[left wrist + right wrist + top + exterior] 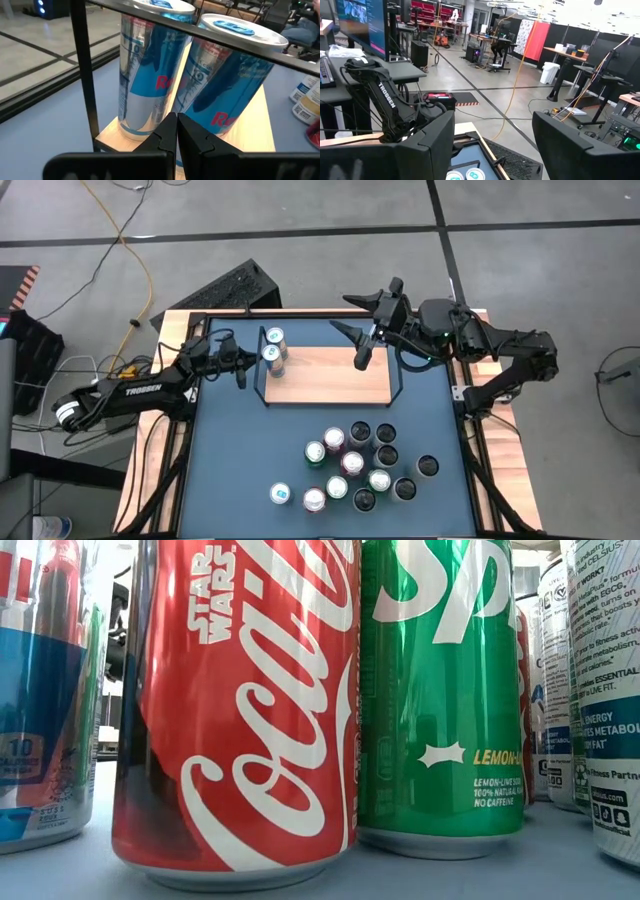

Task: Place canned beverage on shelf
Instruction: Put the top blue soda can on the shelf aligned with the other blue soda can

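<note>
While two tall blue-and-silver cans already stand upright on the shelf, the rest of the stock waits on the blue counter and no claw holds anything. Taking the high view as a clock face, the shelf lies toward twelve o'clock of the counter's middle, with its two cans at its nine o'clock end, touching or nearly so. The cluster of cans stands toward five o'clock, all upright with their long axes vertical, well apart from both claws. Seen from counter height, a red cola can and a green lemon-lime can fill the front of that cluster.

The right arm reaches in from three o'clock, and the right claw hovers over the shelf's twelve o'clock edge with its fingers spread wide apart and nothing between them; its wrist camera looks out level into the room. From this claw the cluster lies toward six o'clock, across the shelf. It looks the readier arm for the next can: it must swing back over the shelf and drop onto an upright can from above or the side.

The left arm comes from nine o'clock. The left claw sits just outside the shelf's nine o'clock rail, fingers pressed together, empty, pointing at the two shelved cans.
</note>
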Controlling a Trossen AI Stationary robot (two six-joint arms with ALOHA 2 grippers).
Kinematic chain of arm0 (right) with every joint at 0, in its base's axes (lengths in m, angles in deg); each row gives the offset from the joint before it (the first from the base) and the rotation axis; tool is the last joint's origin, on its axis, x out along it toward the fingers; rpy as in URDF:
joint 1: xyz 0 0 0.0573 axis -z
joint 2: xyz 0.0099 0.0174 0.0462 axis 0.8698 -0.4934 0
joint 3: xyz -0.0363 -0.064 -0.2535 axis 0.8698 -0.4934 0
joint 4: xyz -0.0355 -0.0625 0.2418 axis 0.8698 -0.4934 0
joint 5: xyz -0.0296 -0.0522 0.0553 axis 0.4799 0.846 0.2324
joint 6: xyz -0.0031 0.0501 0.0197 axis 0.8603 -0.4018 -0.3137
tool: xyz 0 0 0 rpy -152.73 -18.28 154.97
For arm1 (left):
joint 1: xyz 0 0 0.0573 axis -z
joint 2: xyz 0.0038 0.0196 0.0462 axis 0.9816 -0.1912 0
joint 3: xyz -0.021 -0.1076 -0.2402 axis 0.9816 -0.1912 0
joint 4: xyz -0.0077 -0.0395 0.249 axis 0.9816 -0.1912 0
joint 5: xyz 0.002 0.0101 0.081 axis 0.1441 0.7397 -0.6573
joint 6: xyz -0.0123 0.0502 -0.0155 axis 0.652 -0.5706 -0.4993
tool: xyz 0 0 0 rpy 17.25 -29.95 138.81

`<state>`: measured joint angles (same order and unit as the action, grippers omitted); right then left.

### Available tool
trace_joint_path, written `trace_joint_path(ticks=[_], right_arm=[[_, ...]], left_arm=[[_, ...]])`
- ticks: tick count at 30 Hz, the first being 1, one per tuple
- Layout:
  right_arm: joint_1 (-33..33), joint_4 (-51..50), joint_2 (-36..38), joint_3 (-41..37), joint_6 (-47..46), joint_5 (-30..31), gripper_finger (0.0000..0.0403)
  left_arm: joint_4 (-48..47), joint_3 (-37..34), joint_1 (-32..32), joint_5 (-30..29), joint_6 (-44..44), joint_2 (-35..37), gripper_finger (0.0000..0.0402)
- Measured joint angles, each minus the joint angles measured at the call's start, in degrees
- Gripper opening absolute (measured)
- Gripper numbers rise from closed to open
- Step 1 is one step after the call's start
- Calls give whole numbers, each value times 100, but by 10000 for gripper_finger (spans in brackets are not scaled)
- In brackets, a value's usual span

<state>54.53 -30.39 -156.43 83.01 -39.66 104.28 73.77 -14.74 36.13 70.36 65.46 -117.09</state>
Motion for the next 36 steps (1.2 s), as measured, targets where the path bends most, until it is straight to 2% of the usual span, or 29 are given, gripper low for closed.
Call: trace_joint_path(ticks=[15, 36], right_arm=[[4, -126, 0, 0, -142, -2, 260], [-9, -277, 0, 0, -286, -13, 260]], left_arm=[[319, 0, 3, 163, 75, -15, 0], [5, 0, 136, 937, 513, 29, 0]])
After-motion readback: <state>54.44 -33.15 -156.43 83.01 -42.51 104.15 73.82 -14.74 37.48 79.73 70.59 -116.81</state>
